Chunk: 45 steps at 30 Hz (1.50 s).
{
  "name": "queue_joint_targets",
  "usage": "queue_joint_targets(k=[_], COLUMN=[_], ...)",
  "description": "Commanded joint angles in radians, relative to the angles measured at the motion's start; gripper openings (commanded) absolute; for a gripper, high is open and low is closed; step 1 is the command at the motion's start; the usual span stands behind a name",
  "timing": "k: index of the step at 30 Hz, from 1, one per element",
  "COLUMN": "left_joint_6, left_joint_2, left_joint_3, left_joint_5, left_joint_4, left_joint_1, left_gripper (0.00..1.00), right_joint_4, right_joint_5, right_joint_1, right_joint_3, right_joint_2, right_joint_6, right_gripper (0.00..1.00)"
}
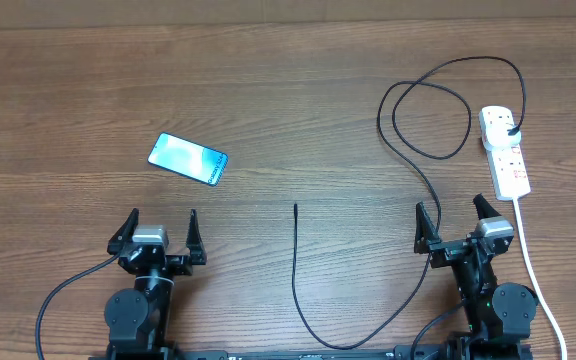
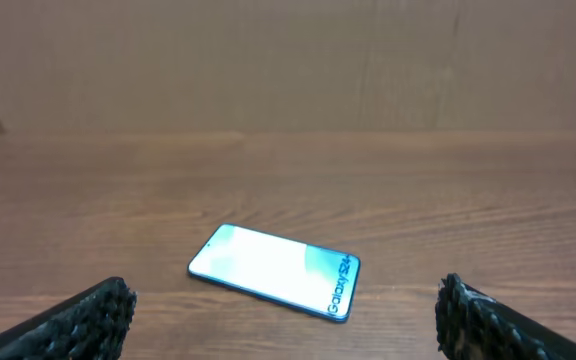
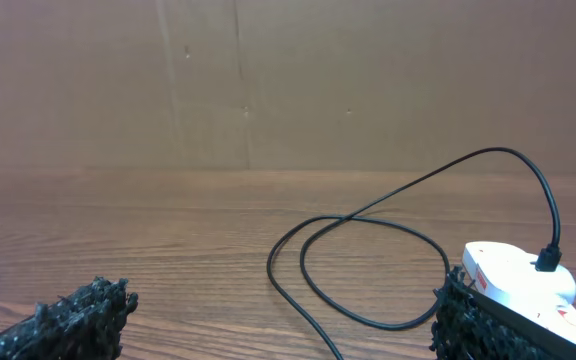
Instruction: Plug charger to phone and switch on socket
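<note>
The phone [image 1: 188, 158] lies flat and slightly askew at the left of the wooden table, its light-blue screen up; the left wrist view has the phone [image 2: 275, 270] just ahead of the fingers. My left gripper [image 1: 162, 222] stands open a little nearer than it, holding nothing. The charger [image 1: 295, 262] is a thin black cable: its slim tip lies free at the table's middle, it loops at the right, and its plug sits in the socket [image 1: 505, 151], a white power strip. My right gripper [image 1: 454, 211] stands open just short of the socket [image 3: 513, 275], over the charger [image 3: 368, 265].
The socket's white cord [image 1: 538, 275] runs down the right side past my right arm. A plain brown wall closes the far side of the table in both wrist views.
</note>
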Motion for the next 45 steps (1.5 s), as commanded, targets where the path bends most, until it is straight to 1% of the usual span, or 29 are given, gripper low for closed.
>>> queue_joint_targets(k=[1,6,13,18,21,32,34,39,45], left_joint_6=[0.001,0.001,0.000,0.000,0.000,0.000,0.000,-0.003,-0.003], left_joint_2=[-0.008,0.019,0.144,0.301,0.415,0.851,0.956,1.115,1.230], left_joint_3=[0.060,0.142,0.243,0.345,0.426,0.745,0.807,0.883,0.889], left_joint_5=[-0.006,-0.006,0.001,0.001,0.002,0.002,0.002,0.006,0.009], left_joint_4=[-0.079,-0.156,-0.163,-0.167,-0.195,-0.410,-0.461,-0.552,-0.560], left_joint_1=[0.005,0.005,0.005,0.005,0.005,0.005,0.005,0.005,0.005], left_gripper=[1.00,1.00,1.00,1.00,1.00,1.00,1.00,1.00,1.00], right_joint_4=[0.006,0.006,0.006,0.006,0.006,0.006,0.006,0.006,0.006], right_joint_5=[0.010,0.010,0.010,0.010,0.010,0.010,0.010,0.010,0.010], right_joint_1=[0.008,0.008,0.008,0.008,0.008,0.008,0.008,0.008,0.008], right_joint_3=[-0.011,-0.011,-0.011,-0.011,-0.011,-0.011,-0.011,-0.011,-0.011], right_joint_2=[-0.008,-0.008,-0.008,-0.008,-0.008,-0.008,-0.008,-0.008,-0.008], right_joint_6=[-0.005,-0.005,-0.005,-0.005,-0.005,-0.005,-0.005,-0.005,-0.005], right_gripper=[1.00,1.00,1.00,1.00,1.00,1.00,1.00,1.00,1.00])
